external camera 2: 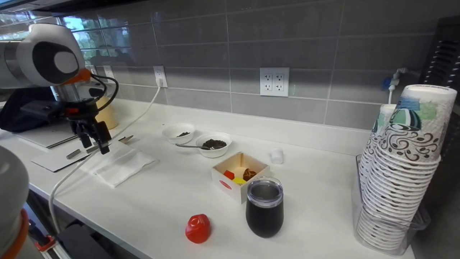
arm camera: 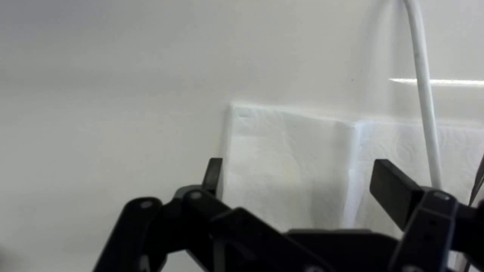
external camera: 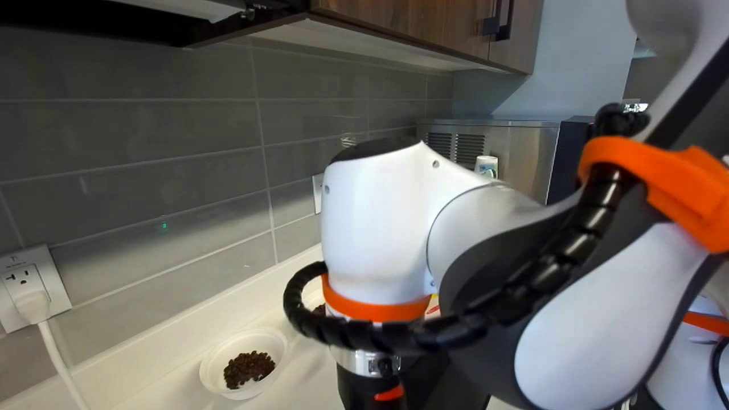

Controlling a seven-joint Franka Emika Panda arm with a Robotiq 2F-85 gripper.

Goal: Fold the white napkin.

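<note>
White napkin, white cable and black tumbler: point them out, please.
White napkin [arm camera: 293,170], wrist view: surface left of its crease.
White cable [arm camera: 424,92], wrist view: midway along its visible length.
Black tumbler [external camera 2: 265,217], in an exterior view: its dark body.

No words, brands or numbers can be read with certainty in any view. A red oval label [external camera 2: 225,185] on the side of a small open-topped box [external camera 2: 235,191], in an exterior view, is too small to make out, and the printed design on the stacked paper cups [external camera 2: 402,176] yields no legible wording. On a wall outlet [external camera: 27,283] in an exterior view, an arrow-like mark [external camera: 13,259] stands near the top, with a tiny, illegible line of print [external camera: 16,266] just below it.
</note>
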